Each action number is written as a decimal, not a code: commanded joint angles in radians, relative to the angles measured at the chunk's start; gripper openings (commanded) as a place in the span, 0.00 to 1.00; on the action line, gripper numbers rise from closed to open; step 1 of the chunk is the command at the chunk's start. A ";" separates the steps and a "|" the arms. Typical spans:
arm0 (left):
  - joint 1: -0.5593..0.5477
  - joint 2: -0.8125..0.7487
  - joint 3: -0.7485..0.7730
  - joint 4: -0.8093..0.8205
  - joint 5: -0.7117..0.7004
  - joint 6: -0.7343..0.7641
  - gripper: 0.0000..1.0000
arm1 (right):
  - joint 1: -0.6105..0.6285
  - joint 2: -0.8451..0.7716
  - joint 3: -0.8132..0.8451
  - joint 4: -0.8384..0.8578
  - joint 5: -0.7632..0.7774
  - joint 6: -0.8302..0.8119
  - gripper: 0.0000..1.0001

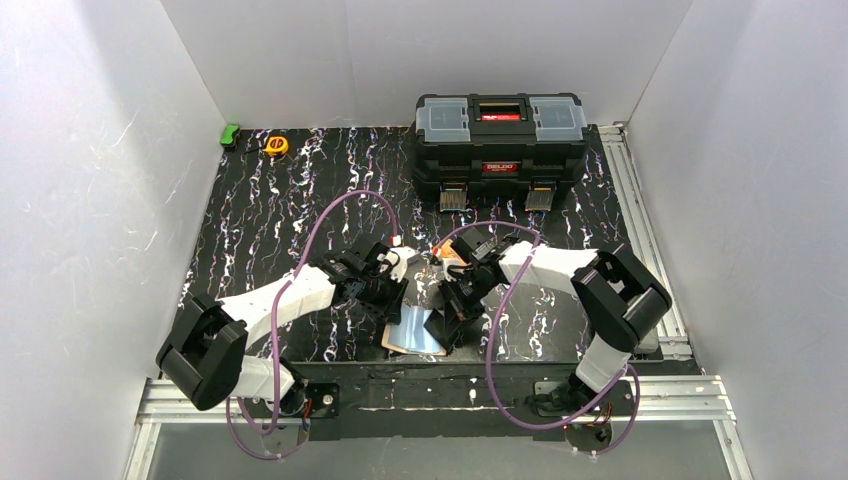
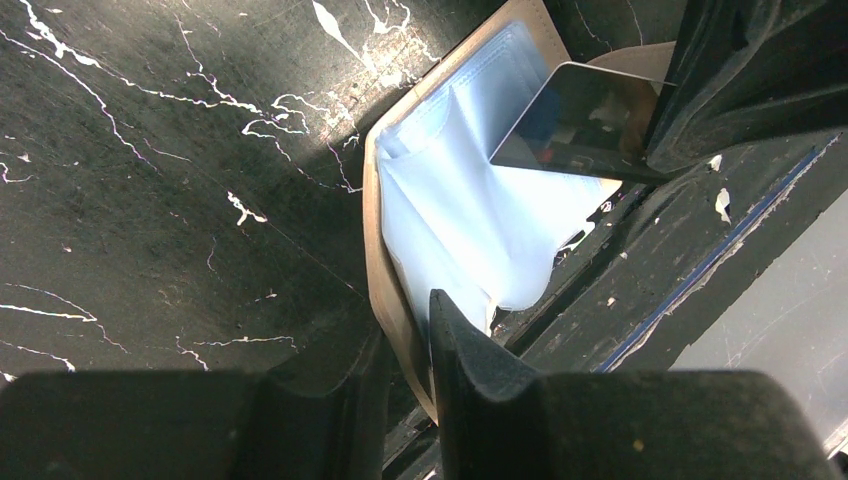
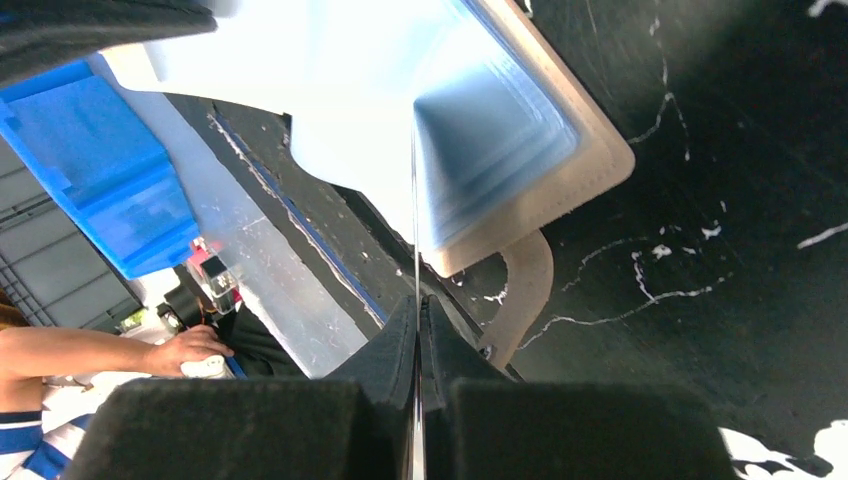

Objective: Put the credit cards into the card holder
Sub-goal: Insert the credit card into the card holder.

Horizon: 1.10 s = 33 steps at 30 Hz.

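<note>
Table (image 1: 260,230): black, white-veined marble pattern; bore the card holder at its near edge.
Toolbox (image 1: 500,140): black, closed, well beyond the card holder at the table's far edge.
Left gripper (image 2: 405,338): clamped on the card holder's cream border, one finger on each side.
Right gripper (image 3: 417,305): just right of the card holder, clenched on the black card.
Card holder (image 2: 470,220): lay open, pale blue lining upward.
Black card (image 2: 575,120): glossy, tilted over the card holder, one corner touching the blue lining at a pocket fold.
Orange card (image 1: 449,252): just beyond the card holder, mostly hidden between the arms.
Tape measure (image 1: 276,145): yellow, far left of the card holder.
Green item (image 1: 230,134): beside the tape measure, farthest from the card holder.
</note>
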 commanded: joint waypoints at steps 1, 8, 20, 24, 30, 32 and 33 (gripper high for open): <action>0.006 -0.010 0.009 -0.014 0.010 0.005 0.20 | 0.005 0.013 0.057 0.035 -0.052 -0.013 0.01; 0.006 -0.012 0.007 -0.008 0.012 -0.002 0.22 | 0.007 0.062 0.098 0.061 -0.094 -0.015 0.01; 0.005 -0.026 -0.007 -0.011 0.010 -0.004 0.22 | 0.007 0.050 0.070 -0.038 0.058 -0.012 0.01; 0.005 -0.031 -0.011 -0.012 0.008 -0.003 0.22 | 0.006 0.009 0.042 -0.066 0.100 -0.016 0.01; 0.006 -0.035 -0.014 -0.007 0.008 -0.005 0.22 | 0.007 0.029 0.039 -0.060 0.064 -0.023 0.01; 0.005 -0.036 -0.012 -0.011 0.006 -0.005 0.22 | 0.007 0.046 0.054 -0.066 0.053 -0.029 0.01; 0.004 -0.037 -0.012 -0.013 0.005 -0.005 0.22 | 0.007 0.053 0.062 -0.069 0.047 -0.032 0.01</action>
